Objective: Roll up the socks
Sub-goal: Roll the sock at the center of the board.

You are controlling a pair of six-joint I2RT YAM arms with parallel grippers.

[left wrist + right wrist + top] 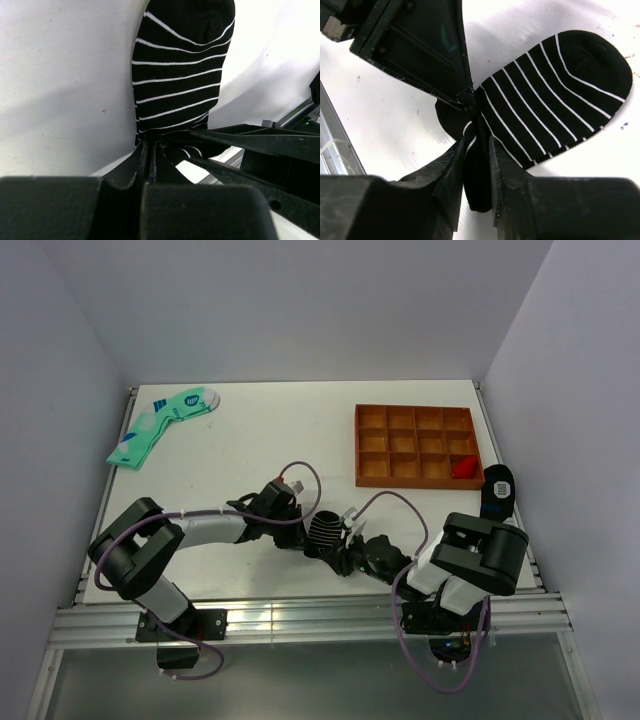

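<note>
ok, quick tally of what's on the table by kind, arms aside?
Black striped sock: 1
Mint-green sock: 1
Black labelled item, right edge: 1
Orange compartment tray: 1
Red object in tray: 1
Total: 5

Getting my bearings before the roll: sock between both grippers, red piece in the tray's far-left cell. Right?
No: the top view shows the red piece in the tray's near-right corner cell. The sock does sit between the left gripper and right gripper.
</note>
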